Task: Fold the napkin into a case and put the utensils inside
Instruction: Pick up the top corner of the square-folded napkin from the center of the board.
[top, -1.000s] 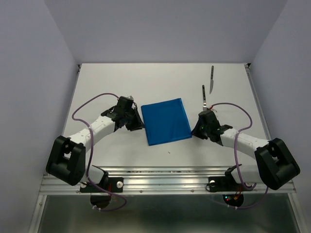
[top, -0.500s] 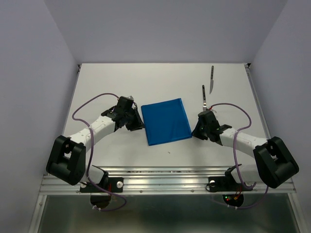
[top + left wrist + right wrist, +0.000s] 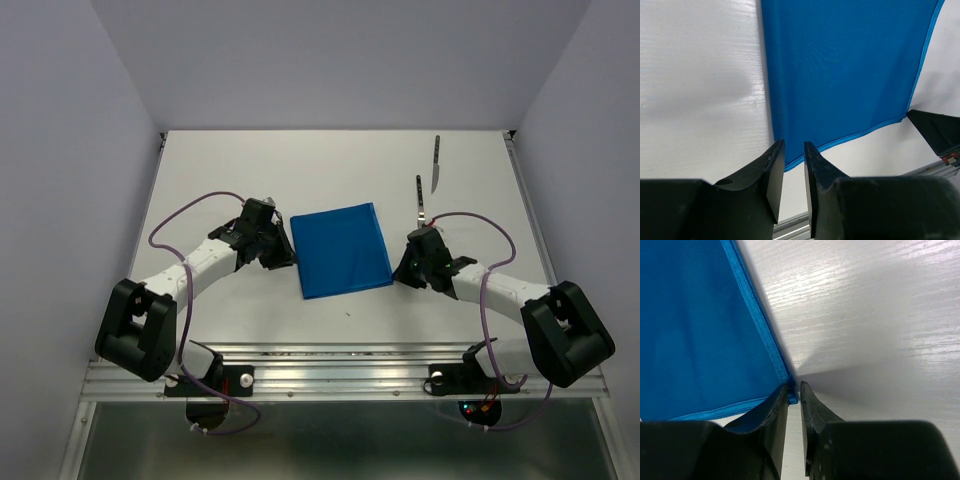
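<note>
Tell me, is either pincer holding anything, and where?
Unclear: the right pincer straddles a near corner of the napkin and the left pincer hovers over its left edge, jaws slightly apart; it lies flat.

No text, label or number can be read — anything printed seems too small

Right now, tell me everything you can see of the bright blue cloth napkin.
The bright blue cloth napkin is a plain, smooth rectangle with a stitched hem, lying flat and slightly skewed on the white table. The left gripper hovers over its left edge, the right gripper straddles its near right corner; whether the right one pinches it is unclear.
</note>
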Tool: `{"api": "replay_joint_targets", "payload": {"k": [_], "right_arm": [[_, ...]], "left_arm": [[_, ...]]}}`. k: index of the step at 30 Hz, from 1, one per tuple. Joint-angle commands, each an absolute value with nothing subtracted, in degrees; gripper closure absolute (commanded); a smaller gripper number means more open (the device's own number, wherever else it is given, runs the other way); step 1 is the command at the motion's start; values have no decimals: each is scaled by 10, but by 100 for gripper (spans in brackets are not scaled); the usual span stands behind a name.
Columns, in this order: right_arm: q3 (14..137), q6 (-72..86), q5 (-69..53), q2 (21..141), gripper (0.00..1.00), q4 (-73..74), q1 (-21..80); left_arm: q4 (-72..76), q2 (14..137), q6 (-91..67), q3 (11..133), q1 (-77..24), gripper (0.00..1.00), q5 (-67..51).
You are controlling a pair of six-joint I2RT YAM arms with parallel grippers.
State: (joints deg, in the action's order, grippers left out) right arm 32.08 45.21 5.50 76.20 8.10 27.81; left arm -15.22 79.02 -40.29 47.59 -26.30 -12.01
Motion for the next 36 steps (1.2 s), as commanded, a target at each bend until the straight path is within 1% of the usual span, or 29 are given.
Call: {"api": "replay_joint_targets", "payload": {"k": [1, 15, 27, 32, 36], "right_arm": [[338, 447, 41, 762, 78, 53, 275], [340, 450, 38, 745, 77, 51, 275], [338, 447, 23, 766, 78, 43, 275], [340, 447, 22, 774, 75, 45, 275], [338, 447, 27, 772, 75, 45, 275]], "left_arm": [[-143, 789, -393, 478, -268, 66, -125], [-142, 794, -391, 480, -268, 66, -126], [-141, 795, -390, 476, -267, 66, -126], [-140, 795, -390, 476, -267, 66, -126], [-139, 795, -390, 475, -268, 66, -126]]}}
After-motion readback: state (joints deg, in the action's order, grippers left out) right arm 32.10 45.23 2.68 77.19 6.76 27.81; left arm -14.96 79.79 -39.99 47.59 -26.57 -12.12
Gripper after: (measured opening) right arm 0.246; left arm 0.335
